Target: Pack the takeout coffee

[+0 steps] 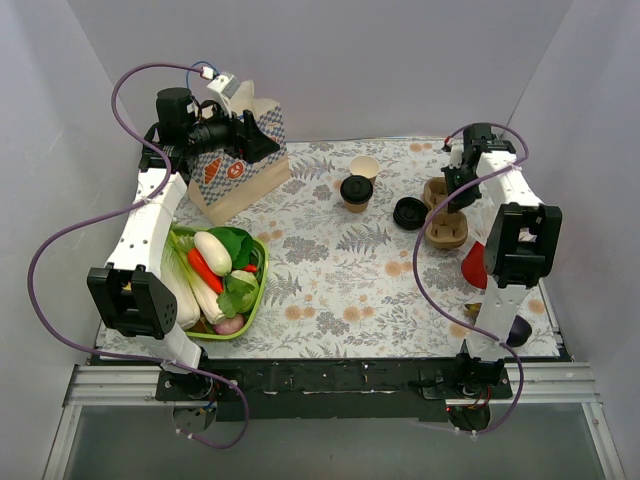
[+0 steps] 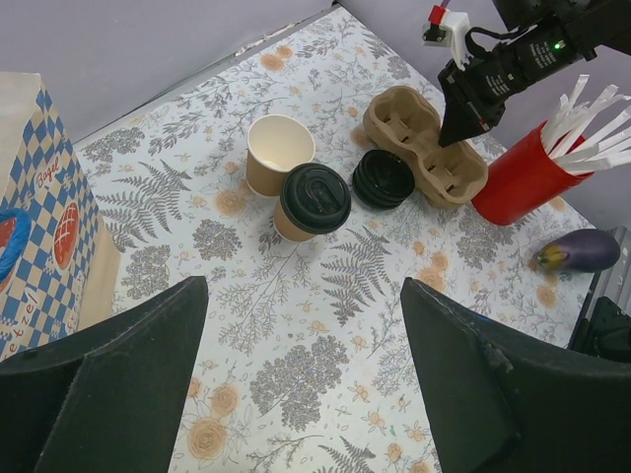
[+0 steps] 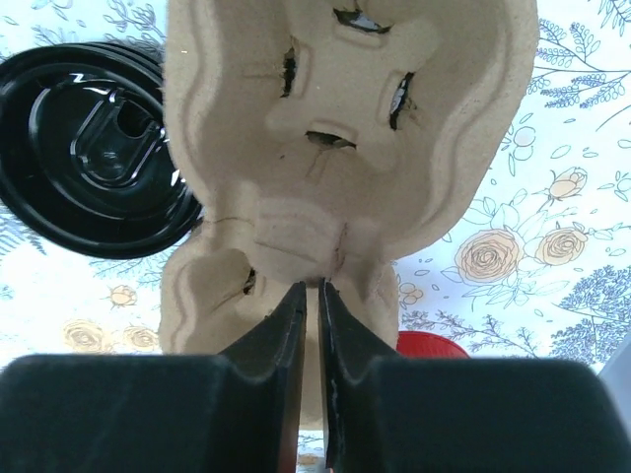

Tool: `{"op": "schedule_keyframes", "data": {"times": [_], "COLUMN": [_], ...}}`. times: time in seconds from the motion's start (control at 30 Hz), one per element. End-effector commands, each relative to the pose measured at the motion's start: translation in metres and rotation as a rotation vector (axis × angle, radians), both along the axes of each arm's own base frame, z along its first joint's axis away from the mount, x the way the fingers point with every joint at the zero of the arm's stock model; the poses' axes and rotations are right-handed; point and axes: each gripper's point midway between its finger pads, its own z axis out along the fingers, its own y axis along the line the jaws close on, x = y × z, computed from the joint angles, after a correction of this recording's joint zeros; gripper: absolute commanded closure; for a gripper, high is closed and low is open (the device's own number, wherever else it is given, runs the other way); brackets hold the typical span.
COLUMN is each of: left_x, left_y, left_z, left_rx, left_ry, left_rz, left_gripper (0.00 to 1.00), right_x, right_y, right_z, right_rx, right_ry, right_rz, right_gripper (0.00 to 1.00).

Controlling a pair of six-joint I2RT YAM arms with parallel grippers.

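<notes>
In the top view the coffee cup (image 1: 356, 190) stands upright with its lid on, toward the back of the counter (image 1: 330, 275) and touching or just in front of an open cup (image 1: 364, 167). It sits roughly midway between the two arms. The left jaws hang up by the paper bag (image 1: 250, 170) to its left. The right jaws are over the cardboard carrier (image 1: 445, 215) to its right, with a loose black lid (image 1: 410, 213) lying between cup and carrier. From the left wrist, the coffee cup (image 2: 314, 200) is straight ahead and well apart. It lines up with the gap between the dark fingers (image 2: 128, 384), which are spread wide and hold nothing. The red cup (image 2: 518, 182) is off to the right. From the right wrist the coffee cup is out of sight. Here the carrier (image 3: 345, 148) fills the picture, and the right jaws are almost together above its middle, not gripping it yet. The black lid (image 3: 94, 168) lies to its left. My reading is that the carrier must travel past that lid toward the cup, or the free left arm must take the upright cup from the side.
</notes>
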Motion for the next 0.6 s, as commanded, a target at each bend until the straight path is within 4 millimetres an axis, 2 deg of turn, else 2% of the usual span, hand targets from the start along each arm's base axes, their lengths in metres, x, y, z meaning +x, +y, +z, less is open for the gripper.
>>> {"op": "schedule_keyframes", "data": {"times": [0.0,0.1,0.2,0.33,0.47,0.57], "left_x": [-0.017,-0.015,-0.013,-0.013,-0.014,-0.017], "left_y": [0.0,-0.003,-0.005,-0.007,-0.006,-0.006], "left_z": [0.023,0.021,0.02,0.023,0.023,0.022], "left_rx": [0.0,-0.009,-0.025,-0.037,-0.031,-0.021], "left_ry": [-0.066,-0.057,-0.045,-0.04,-0.044,-0.05], "left_rz": [-0.01,-0.023,-0.032,-0.038,-0.03,-0.028], "left_gripper": [0.2,0.2,0.2,0.2,0.2,0.2], "right_x": [0.002,-0.004,-0.009,-0.008,0.001,0.006], "right_y": [0.007,0.009,0.009,0.013,0.011,0.009], "right_z": [0.054,0.062,0.055,0.043,0.03,0.022], "right_rx": [0.027,0.035,0.038,0.058,0.048,0.04], "right_ry": [-0.126,-0.145,-0.129,-0.101,-0.08,-0.069], "right_rz": [-0.005,-0.001,0.001,0.001,-0.002,-0.006], "right_gripper": [0.85,0.89,0.87,0.57,0.47,0.45]}}
